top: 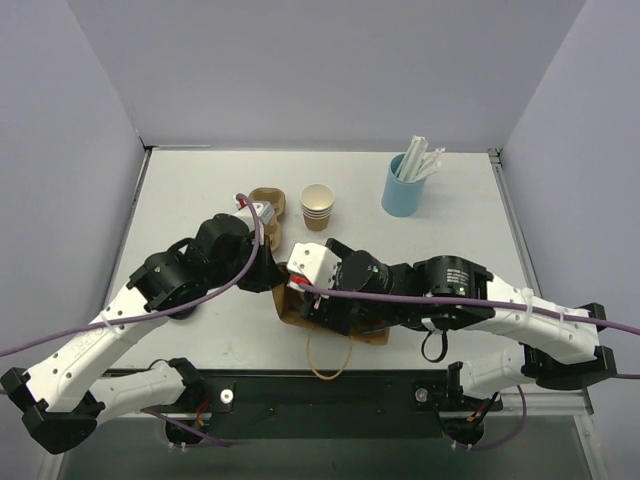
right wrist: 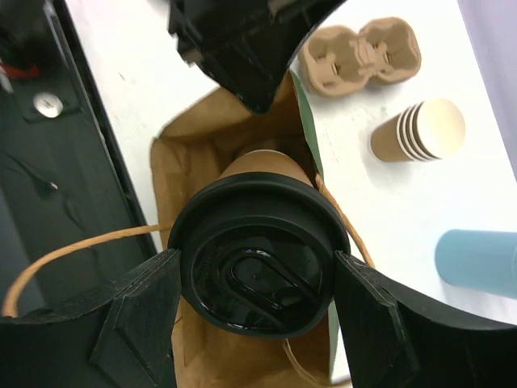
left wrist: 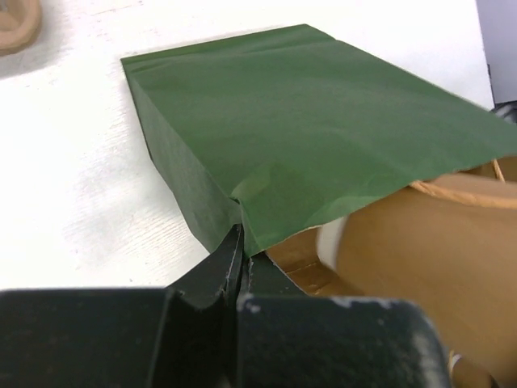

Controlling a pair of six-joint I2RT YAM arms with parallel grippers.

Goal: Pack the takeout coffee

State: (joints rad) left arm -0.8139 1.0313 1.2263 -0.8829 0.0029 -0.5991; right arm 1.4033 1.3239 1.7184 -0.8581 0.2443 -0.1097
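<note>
I have right gripper (right wrist: pixel 255 284) clamped on the brown kraft-paper coffee cup with round black lid (right wrist: pixel 242 230) | cup axis points straight ahead, into the green paper bag (left wrist: pixel 307 121) | left gripper (left wrist: pixel 241 244) pinches the bag rim.

white table (top: pixel 200 180): paper bag (left wrist: pixel 307 121), cup carrier (top: pixel 268 205), cup stack (top: pixel 317 207), blue straw holder (top: pixel 403 192).

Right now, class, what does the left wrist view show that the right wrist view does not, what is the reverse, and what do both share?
Only the left wrist view shows the broad green outer panel of the paper bag. Only the right wrist view shows the stack of cups and the blue holder. Both show the takeout coffee gripped by the right pincer, the bag's brown inside, a twine handle and the white table.
</note>
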